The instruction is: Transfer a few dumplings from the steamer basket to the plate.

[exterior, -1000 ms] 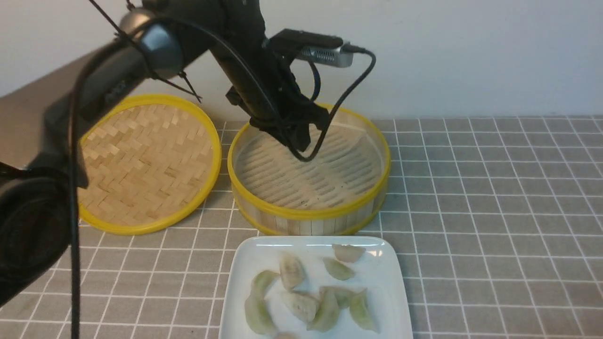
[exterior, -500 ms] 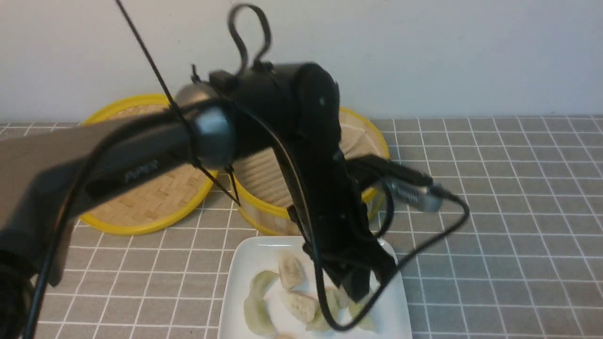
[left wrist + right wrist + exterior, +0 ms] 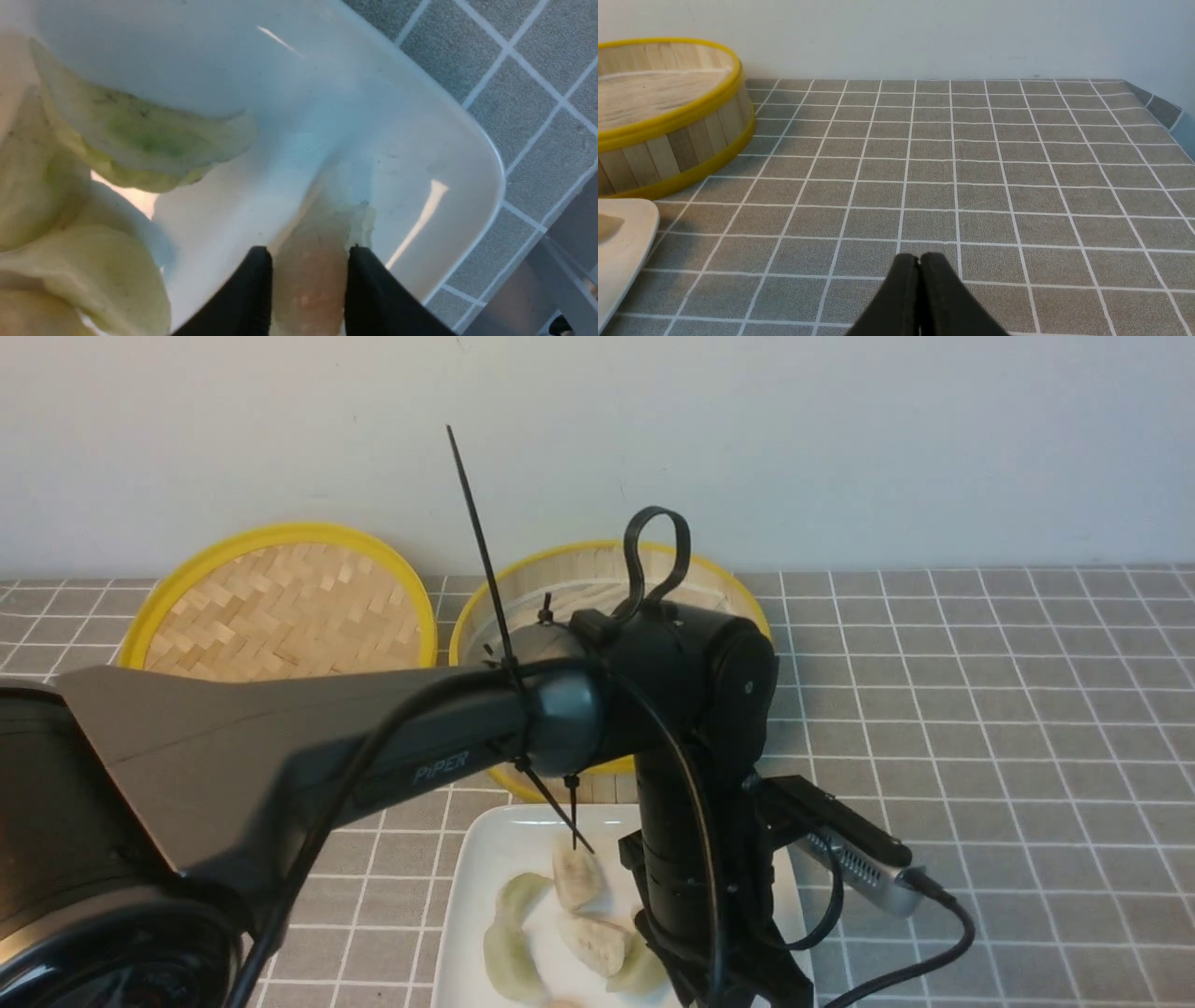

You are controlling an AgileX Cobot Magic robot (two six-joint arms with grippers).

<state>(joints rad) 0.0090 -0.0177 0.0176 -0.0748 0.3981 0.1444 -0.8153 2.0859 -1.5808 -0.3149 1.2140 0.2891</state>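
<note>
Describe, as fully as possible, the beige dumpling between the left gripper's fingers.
The beige dumpling is small and soft-looking, with pale, slightly translucent skin and a ragged, greenish edge at its far end. It sits between the two black fingers of the left gripper, which touch both its sides. It is low over the glossy white plate, near a rounded corner; its far end seems to touch the plate. No other dumpling touches it.

The left arm (image 3: 373, 747) hides much of the steamer basket (image 3: 579, 569) and plate (image 3: 495, 840) — dumplings (image 3: 577, 875) partly too.
</note>
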